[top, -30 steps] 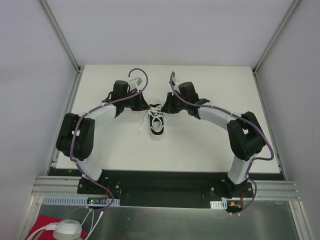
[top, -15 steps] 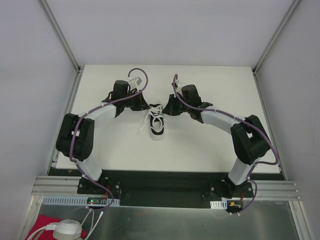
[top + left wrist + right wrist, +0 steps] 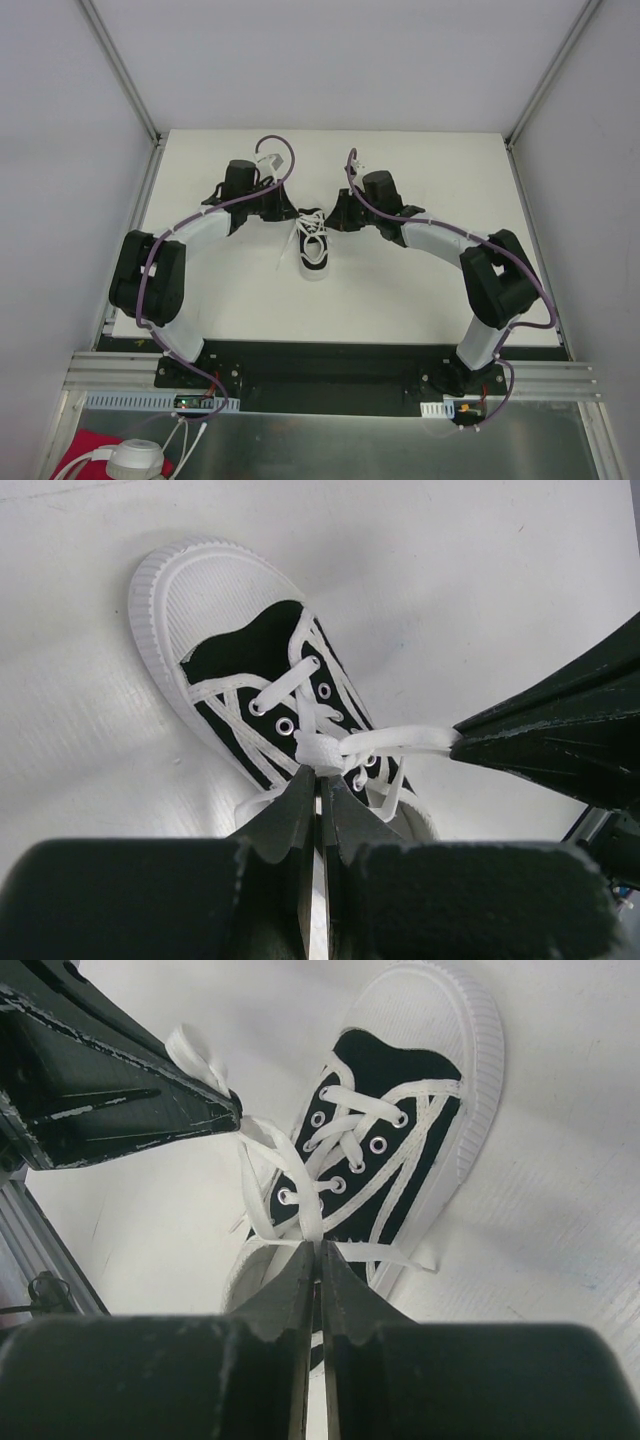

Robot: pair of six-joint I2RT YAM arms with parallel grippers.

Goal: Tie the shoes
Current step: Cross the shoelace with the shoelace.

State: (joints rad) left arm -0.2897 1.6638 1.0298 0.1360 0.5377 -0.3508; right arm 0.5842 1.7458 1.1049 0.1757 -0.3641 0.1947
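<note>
On the white table [image 3: 420, 290]: one black sneaker [image 3: 313, 252] with white sole and toe cap, and one set of white laces [image 3: 395, 740]. Two arms, two grippers.

Surface is plain matte white, boxed in by pale grey walls [image 3: 60, 150] with metal posts [image 3: 121, 70] at the back corners. Red cloth [image 3: 85, 450] sits below the near edge, bottom left.

Sneaker is mid-table, upright on its sole, toe away from the arm bases, laced front part between the grippers. Left gripper [image 3: 291, 214] is just left of the laced front part, right gripper [image 3: 332, 216] just right of it.

Left wrist view: its fingers [image 3: 285, 820] are pressed together to a hairline slit with white lace pinched in it, tips right over the knot at the top eyelets. Right gripper's tip comes in from the right, clamping a taut strand.

Right wrist view: its fingers [image 3: 285, 1290] are likewise closed on a strand above the tongue. Left gripper's tip grips a lace loop at upper left.
</note>
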